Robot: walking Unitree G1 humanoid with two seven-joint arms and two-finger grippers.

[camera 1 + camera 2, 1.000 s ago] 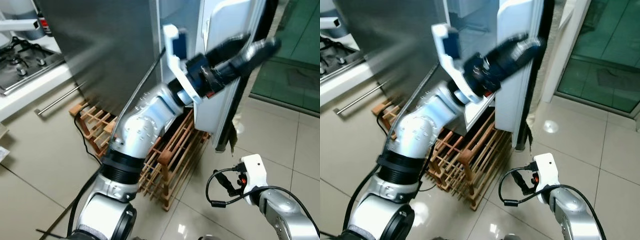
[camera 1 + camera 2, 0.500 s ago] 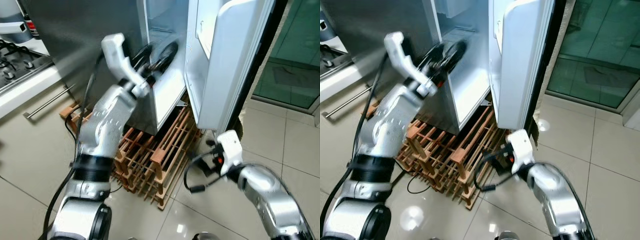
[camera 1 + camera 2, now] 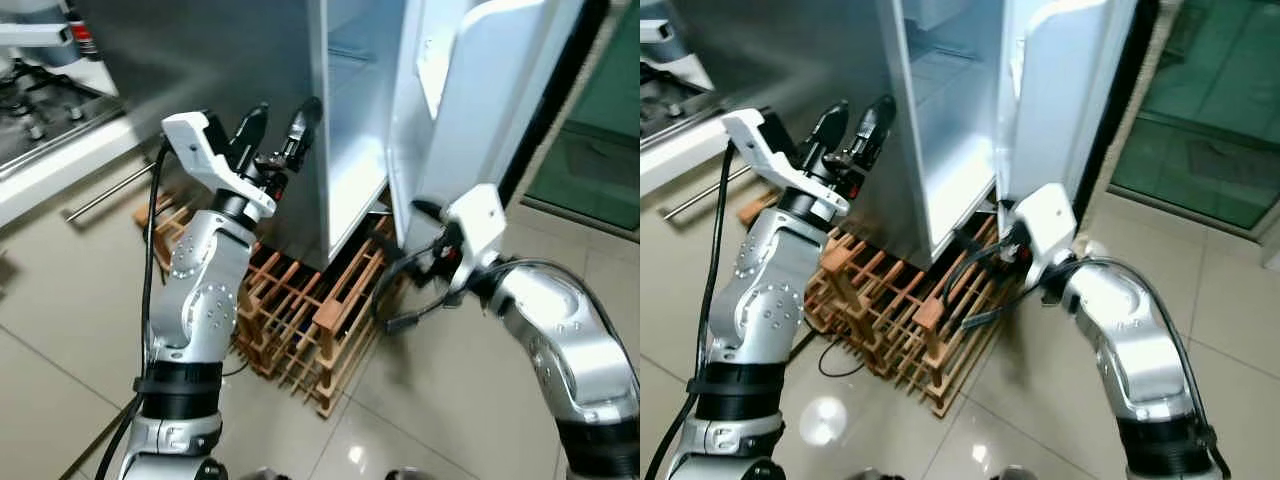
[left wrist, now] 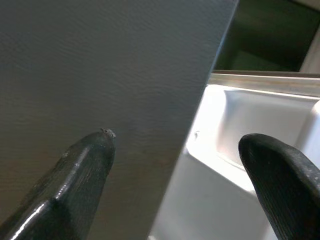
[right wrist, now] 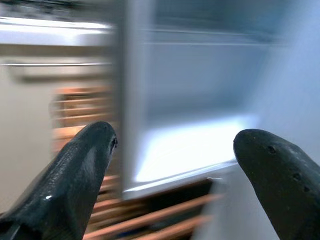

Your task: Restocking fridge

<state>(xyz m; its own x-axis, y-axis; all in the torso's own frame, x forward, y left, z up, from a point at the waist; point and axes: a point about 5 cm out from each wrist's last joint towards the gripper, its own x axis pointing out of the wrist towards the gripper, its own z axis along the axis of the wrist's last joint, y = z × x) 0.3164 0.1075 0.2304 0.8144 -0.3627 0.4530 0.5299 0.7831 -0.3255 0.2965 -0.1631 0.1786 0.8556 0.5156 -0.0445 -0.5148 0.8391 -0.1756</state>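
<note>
Fridge (image 3: 350, 150) dead ahead, white door (image 3: 490, 120) swung wide on the robot's right, pale interior exposed. Inside, what shows of the lower compartment (image 3: 950, 150) is a white floor and walls with a shelf line (image 3: 355, 50) higher up; no food or bottles can be made out in the visible part. The door's inner face carries a moulded white bin (image 3: 435, 60), and its contents can't be made out from here.

Left gripper (image 3: 278, 125) is raised in front of the fridge's grey side panel (image 3: 200, 70), right at the front edge of the cabinet, its two black fingers (image 4: 75, 185) spread apart with nothing between them. The left wrist view looks past them at the grey panel and a white moulded tray edge (image 4: 250, 120).

Right gripper (image 5: 172, 190) is low, near the bottom corner of the open door; in the head views its white wrist housing (image 3: 478, 220) and black cable (image 3: 400, 300) partly hide the fingers, but the blurred right wrist view shows both fingers (image 5: 70, 180) well apart, empty, aimed at the fridge's bottom compartment.

Wooden rack (image 3: 310, 320) on the tiled floor (image 3: 60, 330) underneath the fridge, its slatted slots empty as far as can be seen. Stove (image 3: 40, 95) and counter edge (image 3: 70, 160) sit off to the robot's left.
</note>
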